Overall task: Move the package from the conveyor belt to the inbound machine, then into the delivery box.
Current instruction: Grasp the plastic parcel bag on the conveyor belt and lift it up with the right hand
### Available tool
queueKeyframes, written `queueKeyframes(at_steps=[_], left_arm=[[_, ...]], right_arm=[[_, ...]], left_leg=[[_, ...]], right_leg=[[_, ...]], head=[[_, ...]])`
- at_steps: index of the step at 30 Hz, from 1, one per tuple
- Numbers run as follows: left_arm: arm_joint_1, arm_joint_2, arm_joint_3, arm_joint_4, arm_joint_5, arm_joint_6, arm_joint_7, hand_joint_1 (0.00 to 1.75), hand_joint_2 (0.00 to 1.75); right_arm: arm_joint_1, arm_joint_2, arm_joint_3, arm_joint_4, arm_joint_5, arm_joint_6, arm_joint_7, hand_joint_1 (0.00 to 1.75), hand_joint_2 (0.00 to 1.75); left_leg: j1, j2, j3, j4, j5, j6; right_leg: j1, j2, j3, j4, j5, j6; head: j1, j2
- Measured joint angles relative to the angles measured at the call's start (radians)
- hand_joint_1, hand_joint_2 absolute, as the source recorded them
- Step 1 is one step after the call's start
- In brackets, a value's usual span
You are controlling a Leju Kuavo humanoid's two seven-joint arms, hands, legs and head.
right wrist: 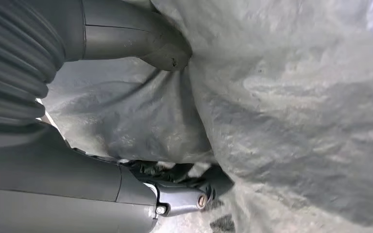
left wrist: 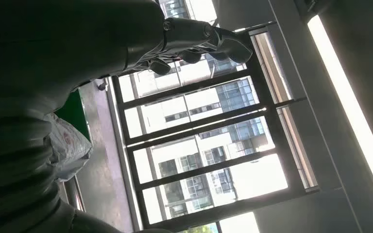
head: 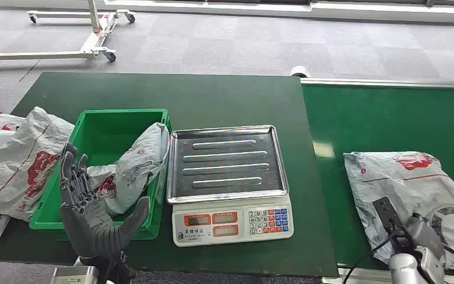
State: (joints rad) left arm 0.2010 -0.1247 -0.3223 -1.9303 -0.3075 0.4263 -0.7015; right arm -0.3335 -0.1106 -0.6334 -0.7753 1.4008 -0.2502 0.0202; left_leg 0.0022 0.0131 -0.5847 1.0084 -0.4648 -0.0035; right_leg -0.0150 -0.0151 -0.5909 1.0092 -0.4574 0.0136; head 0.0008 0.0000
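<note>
One grey plastic package (head: 411, 198), crumpled and printed with red and black markings, lies on the green conveyor belt (head: 384, 118) at the right of the tabletop (head: 213, 94). The right robot hand (head: 417, 234) rests on the near end of this package. The right wrist view shows what the head view does not: the thick thumb (right wrist: 141, 41) presses into the grey film on one side while darker fingers (right wrist: 184, 194) lie against it on the other, so a fold of the package (right wrist: 272, 121) is pinched between them. The left robot hand (head: 91, 207) stands raised in front of the green delivery box (head: 94, 121), palm up, fingers spread apart, holding nothing. The left wrist view shows this hand (left wrist: 189, 41) against large windows (left wrist: 204, 145). The delivery box contains one grey package with red print (head: 133, 168), leaning against its right wall. A weighing scale (head: 230, 183) with a bare steel tray stands between the box and the belt. More grey bags (head: 15, 160) lie left of the box.
</note>
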Motion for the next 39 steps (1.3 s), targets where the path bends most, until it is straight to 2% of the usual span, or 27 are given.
queueKeyframes(at_steps=[11, 15, 17, 22, 25, 31, 35, 39], left_arm=[[0.001, 0.0, 0.0, 0.0, 0.0, 0.013, 0.0, 0.0, 1.75], [0.002, 0.0, 0.002, 0.0, 0.0, 0.018, 0.0, 0.0, 1.75], [0.003, 0.0, 0.004, -0.002, 0.0, 0.019, 0.0, 0.0, 1.75], [0.008, -0.001, 0.012, -0.008, -0.004, 0.019, 0.0, 0.0, 1.75], [0.009, -0.003, 0.014, -0.008, -0.006, 0.017, 0.0, 0.0, 1.75], [0.008, -0.013, 0.023, -0.008, -0.012, 0.014, 0.0, 0.0, 1.75], [0.009, -0.018, 0.025, -0.008, -0.016, 0.017, 0.0, 0.0, 1.75], [0.01, -0.019, 0.025, -0.008, -0.016, 0.034, 0.0, 0.0, 1.75]], right_arm=[[-0.001, 0.0, 0.009, -0.015, -0.015, -0.011, 0.0, 1.75, 1.75], [0.003, 0.004, 0.014, -0.034, -0.023, -0.054, 0.0, 1.75, 1.75], [0.01, 0.012, 0.019, -0.061, -0.033, -0.108, -0.001, 1.75, 1.75], [0.039, 0.05, 0.039, -0.214, -0.071, -0.307, -0.022, 1.75, 1.75], [0.052, 0.074, 0.056, -0.318, -0.072, -0.368, -0.029, 1.75, 1.75], [0.081, 0.119, 0.109, -0.51, 0.005, -0.439, -0.023, 1.75, 1.75], [0.098, 0.141, 0.162, -0.613, 0.06, -0.447, -0.014, 1.75, 1.75], [0.118, 0.156, 0.254, -0.691, -0.003, -0.397, -0.093, 1.75, 1.75]], left_leg=[[0.0, 0.0, 0.001, 0.0, 0.0, 0.0], [0.0, 0.0, 0.0, 0.0, 0.0, 0.0], [0.0, 0.0, 0.0, 0.0, 0.0, 0.0], [0.0, -0.001, 0.0, 0.0, 0.0, 0.0], [0.0, -0.001, 0.0, 0.0, 0.0, 0.0], [0.0, -0.001, 0.0, 0.0, 0.0, 0.0], [0.0, -0.001, -0.001, 0.0, 0.0, 0.0], [0.0, 0.0, -0.001, 0.0, 0.0, 0.0]], right_leg=[[0.0, 0.0, 0.001, 0.0, 0.0, 0.0], [0.0, 0.0, 0.001, 0.0, 0.0, 0.0], [0.0, -0.001, 0.0, 0.0, 0.0, 0.0], [0.0, -0.001, 0.0, 0.0, 0.0, 0.0], [0.0, -0.001, 0.0, 0.0, 0.0, 0.0], [0.0, -0.001, 0.0, 0.0, 0.0, 0.0], [0.0, -0.001, 0.0, 0.0, 0.0, 0.0], [0.0, -0.001, 0.0, 0.0, 0.0, 0.0]], head=[[0.0, 0.0], [0.0, 0.0], [0.0, 0.0], [0.0, 0.0], [0.0, 0.0], [0.0, 0.0], [0.0, 0.0], [0.0, 0.0]])
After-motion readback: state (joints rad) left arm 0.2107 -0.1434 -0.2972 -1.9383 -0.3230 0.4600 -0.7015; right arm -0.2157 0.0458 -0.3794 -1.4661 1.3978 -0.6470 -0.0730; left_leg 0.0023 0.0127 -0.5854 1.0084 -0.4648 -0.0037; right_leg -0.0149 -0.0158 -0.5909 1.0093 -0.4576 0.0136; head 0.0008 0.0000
